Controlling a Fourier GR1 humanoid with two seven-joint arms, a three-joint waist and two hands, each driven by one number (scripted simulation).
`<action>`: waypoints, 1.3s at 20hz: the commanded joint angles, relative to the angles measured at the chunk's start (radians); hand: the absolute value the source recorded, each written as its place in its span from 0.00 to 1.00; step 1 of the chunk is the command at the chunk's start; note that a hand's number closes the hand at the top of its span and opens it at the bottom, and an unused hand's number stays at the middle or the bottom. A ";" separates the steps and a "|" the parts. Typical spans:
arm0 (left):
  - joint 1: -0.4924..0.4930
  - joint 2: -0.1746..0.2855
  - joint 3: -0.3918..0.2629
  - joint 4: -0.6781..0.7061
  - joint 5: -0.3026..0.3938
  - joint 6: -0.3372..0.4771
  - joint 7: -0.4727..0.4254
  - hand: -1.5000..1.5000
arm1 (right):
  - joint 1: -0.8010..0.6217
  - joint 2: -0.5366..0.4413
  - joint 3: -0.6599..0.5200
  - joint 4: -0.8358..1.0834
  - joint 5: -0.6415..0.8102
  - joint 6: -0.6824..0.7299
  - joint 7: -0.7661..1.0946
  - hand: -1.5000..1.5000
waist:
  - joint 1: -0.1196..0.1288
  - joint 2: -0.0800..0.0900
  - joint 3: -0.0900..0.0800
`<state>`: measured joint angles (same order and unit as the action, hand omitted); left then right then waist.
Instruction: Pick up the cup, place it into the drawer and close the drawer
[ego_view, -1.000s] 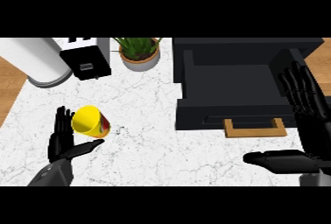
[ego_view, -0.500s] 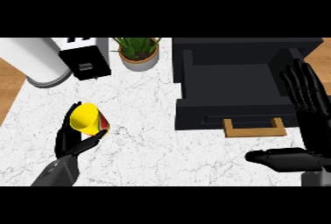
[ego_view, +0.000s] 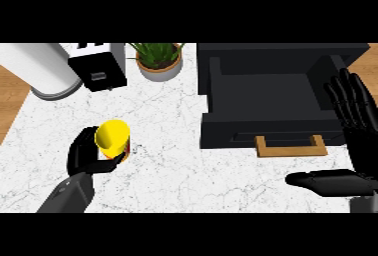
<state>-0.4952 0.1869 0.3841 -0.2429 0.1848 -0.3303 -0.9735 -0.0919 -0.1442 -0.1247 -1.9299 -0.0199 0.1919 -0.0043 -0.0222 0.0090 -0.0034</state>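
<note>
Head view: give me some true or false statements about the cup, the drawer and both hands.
1. The left hand has its fingers curled round the yellow cup. True.
2. The black drawer with the wooden handle is shut. False: it stands open.
3. The yellow cup lies inside the drawer. False: it is in the left hand, left of the drawer.
4. The right hand is open and holds nothing. True.
</note>
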 joint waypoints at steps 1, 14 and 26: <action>0.041 -0.018 -0.010 -0.017 0.002 -0.144 -0.127 1.00 | 0.013 0.002 0.004 -0.011 -0.009 0.005 0.021 0.00 | 0.005 -0.003 0.001; -0.015 0.011 -0.014 -0.149 0.011 -0.111 -0.157 1.00 | 0.009 -0.039 -0.048 -0.020 -0.036 0.028 0.012 0.00 | 0.001 -0.006 0.001; -0.114 -0.117 -0.166 -0.526 -0.023 0.094 0.128 1.00 | 0.027 -0.020 -0.061 0.036 -0.018 0.012 -0.043 0.00 | 0.030 -0.015 0.005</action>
<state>-0.5854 0.1269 0.2638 -0.6475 0.1772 -0.2942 -0.8781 -0.0536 -0.1471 -0.1605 -1.9246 -0.0202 0.1888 -0.0309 0.0051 -0.0058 0.0010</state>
